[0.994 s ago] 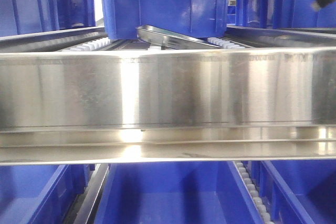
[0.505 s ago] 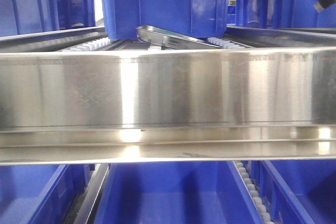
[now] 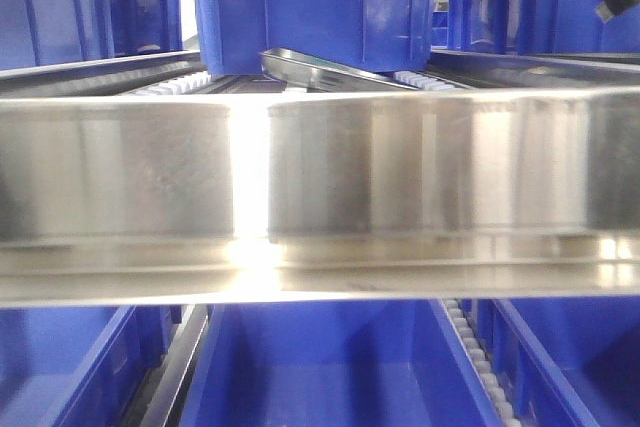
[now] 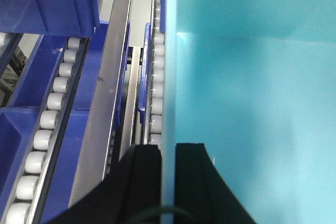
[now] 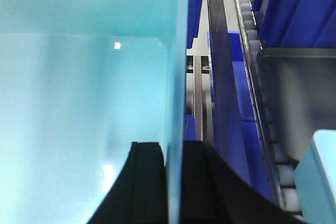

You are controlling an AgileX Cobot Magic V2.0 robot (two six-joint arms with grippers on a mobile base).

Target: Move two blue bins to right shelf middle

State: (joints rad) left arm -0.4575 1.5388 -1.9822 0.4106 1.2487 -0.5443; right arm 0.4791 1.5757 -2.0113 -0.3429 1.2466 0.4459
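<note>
Bin (image 4: 252, 77), aqua, left gripper (image 4: 168, 182), right gripper (image 5: 175, 182) each pinching one wall

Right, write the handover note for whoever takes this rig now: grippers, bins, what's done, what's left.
Grippers: the left gripper is shut on the left wall of the aqua bin; the right gripper is shut on its right wall.
Bins: the aqua bin is held between both arms beside the rack's rollers; I cannot tell whether it rests on them. A pale blue corner low in the right wrist view may be the second bin, unconfirmed.
Done: one bin gripped and at the rack.
Left: seat it on the right shelf's middle level, release, then deal with the second bin.
</note>
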